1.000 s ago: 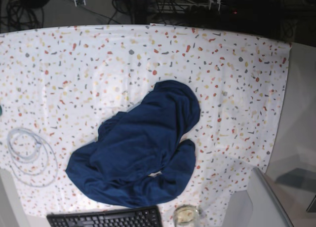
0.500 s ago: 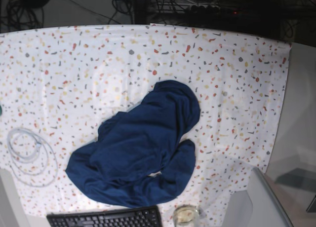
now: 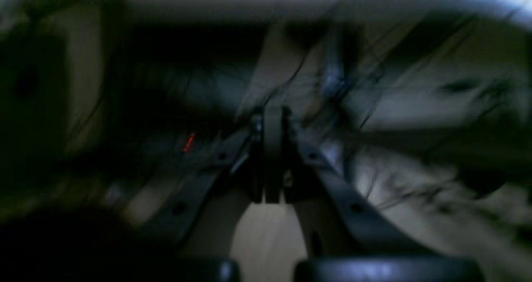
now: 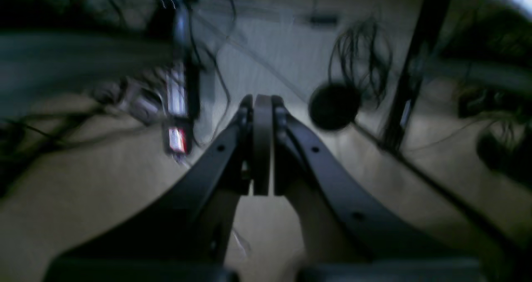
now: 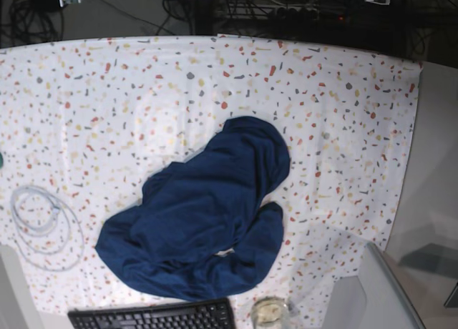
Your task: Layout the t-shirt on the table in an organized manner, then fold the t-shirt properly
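Base view: the t-shirt (image 5: 204,218) lies in a crumpled heap on the worktop (image 5: 107,93), near the front edge, just above a keyboard (image 5: 154,316). It is not spread flat and not folded, so the whole job is left. Both wrist views are blurry, but the left gripper (image 3: 272,155) and the right gripper (image 4: 262,144) have jaws pressed together, holding nothing.

Left gripper (image 3: 272,157), left wrist view, centre of frame: two matte black fingers (image 3: 332,182) widening toward the lower edge, each pierced by small round screw holes, with flat dark pads between them. Right gripper (image 4: 262,144), right wrist view, centre: the same black, curved, tapering fingers (image 4: 332,190) with round holes. Both views are dim and blurred.
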